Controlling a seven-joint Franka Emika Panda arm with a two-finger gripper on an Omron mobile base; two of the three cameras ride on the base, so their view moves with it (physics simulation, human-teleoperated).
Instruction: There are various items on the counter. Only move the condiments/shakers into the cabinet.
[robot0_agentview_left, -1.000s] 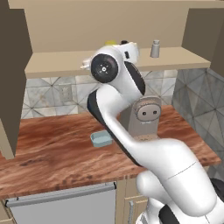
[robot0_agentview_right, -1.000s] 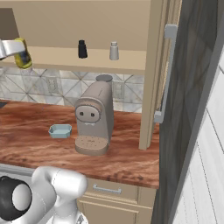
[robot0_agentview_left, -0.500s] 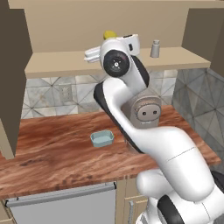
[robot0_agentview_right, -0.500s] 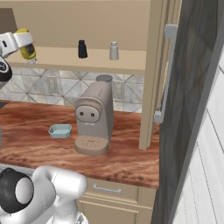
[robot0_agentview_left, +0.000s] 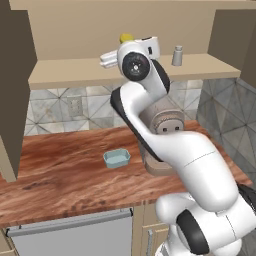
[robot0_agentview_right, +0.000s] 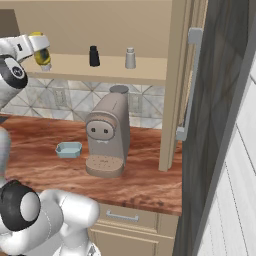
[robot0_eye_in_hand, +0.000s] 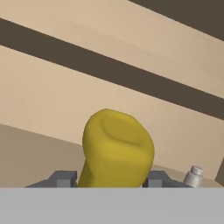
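Up at the tan wooden cabinet (robot0_agentview_right: 75, 67) shelf, my fingers (robot0_eye_in_hand: 64, 179) pinched the yellow squeeze bottle (robot0_eye_in_hand: 116, 151) near two small shakers.

A rendered kitchen is showing here: a wood-grain counter (robot0_agentview_left: 60, 170) is running under a tiled wall, a coffee machine (robot0_agentview_right: 107, 135) is standing on it, and a wall cabinet (robot0_agentview_right: 150, 75) is hanging above.

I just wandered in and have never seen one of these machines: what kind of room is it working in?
A kitchen, computer-rendered rather than real. You can tell by the wood-grain counter with a coffee machine on it, the tiled wall behind, and the wall cabinet where shakers stand on the shelf.
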